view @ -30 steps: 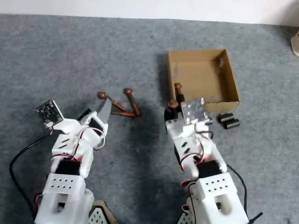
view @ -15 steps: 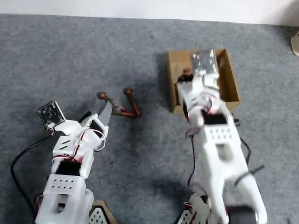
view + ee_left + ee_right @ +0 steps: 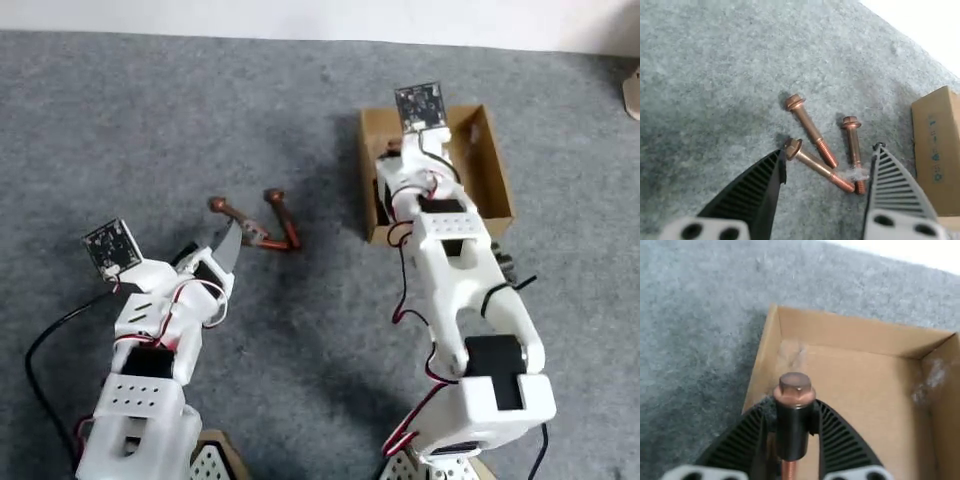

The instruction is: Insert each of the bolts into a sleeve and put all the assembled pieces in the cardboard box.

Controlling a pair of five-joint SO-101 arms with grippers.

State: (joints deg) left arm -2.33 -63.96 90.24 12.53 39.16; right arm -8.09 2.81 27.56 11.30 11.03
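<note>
The right hand [image 3: 792, 409] pinches the black sleeve [image 3: 791, 435] with a bolt [image 3: 794, 387] through it, copper head on top and threaded end showing below. It hangs over the box [image 3: 850, 335], close to the wall on the side toward the loose bolts.

The step in hand looks like the drop-off. To do it well, I would carry the piece a little farther in from that wall so it cannot catch the rim. Then I would lower it close to the box floor before the jaws part. Released from high up, the bolt may slide out of the sleeve or the piece may bounce. It should go down upright, head up, since the head alone seems to stop the bolt from dropping through.

The left hand [image 3: 829, 152] is spread above three bolts [image 3: 820, 165] lying close together on the worktop [image 3: 705, 75], well apart from the box and out of the way.
</note>
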